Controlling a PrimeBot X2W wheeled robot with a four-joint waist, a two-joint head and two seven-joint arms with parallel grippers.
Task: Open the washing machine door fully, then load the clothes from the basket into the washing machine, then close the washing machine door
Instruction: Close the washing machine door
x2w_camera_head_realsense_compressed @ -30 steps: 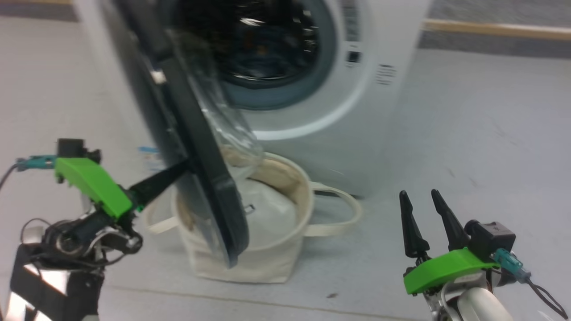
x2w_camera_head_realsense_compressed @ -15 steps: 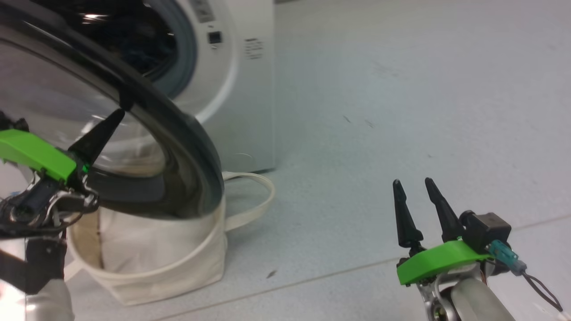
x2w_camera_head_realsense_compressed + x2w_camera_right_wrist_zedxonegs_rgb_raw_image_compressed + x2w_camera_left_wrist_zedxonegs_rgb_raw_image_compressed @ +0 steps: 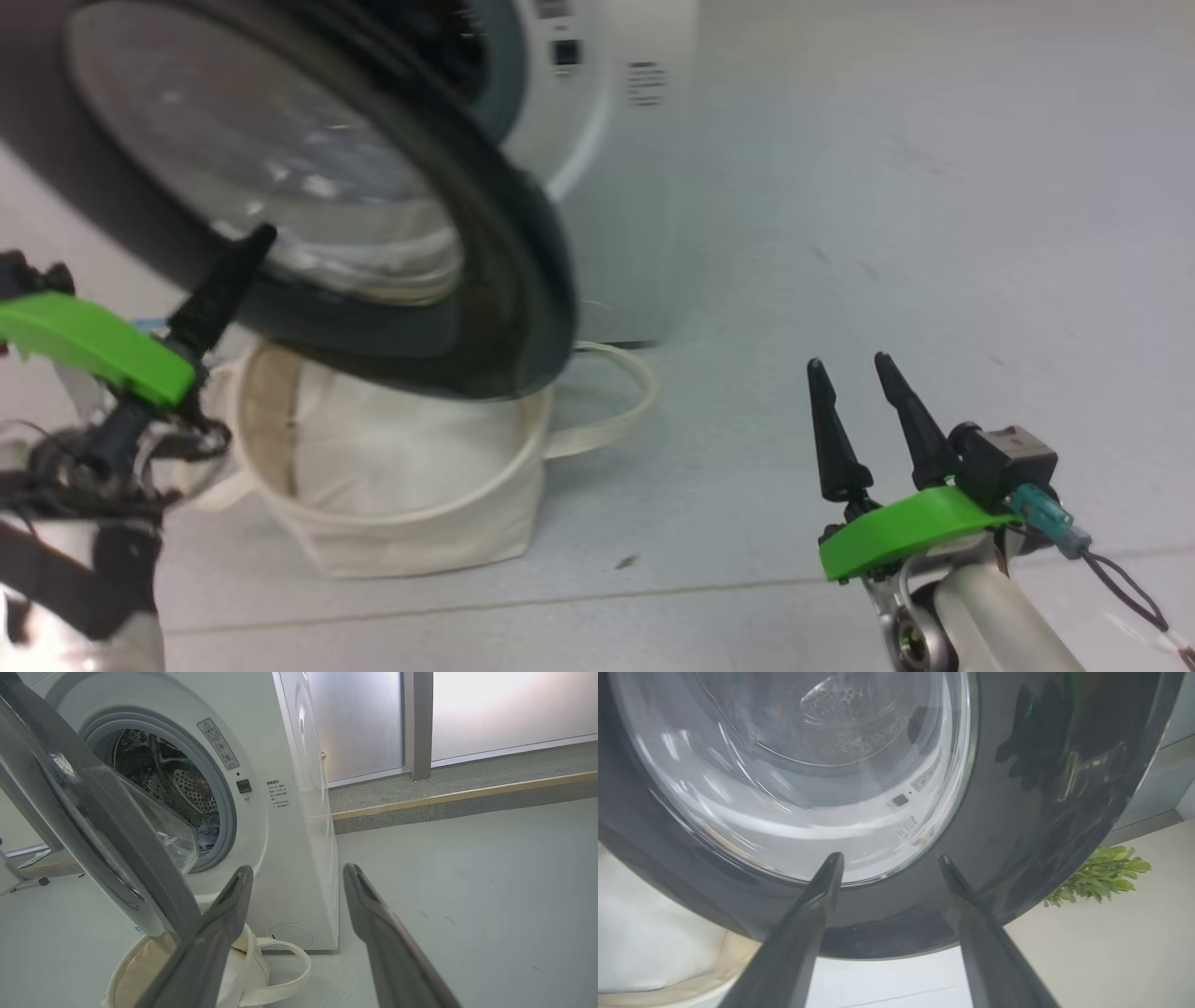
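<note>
Soft daylight comes through the overexposed frosted window (image 3: 504,709), and the washing machine door (image 3: 523,299) is smeared by motion blur.

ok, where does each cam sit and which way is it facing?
Head: from the head, down at door, basket, floor; left hand by the door, right hand lower right.
Left wrist: on left arm, close on the door glass; own fingers spread.
Right wrist: on right arm, facing washer; own fingers spread.
All share door and basket.
</note>
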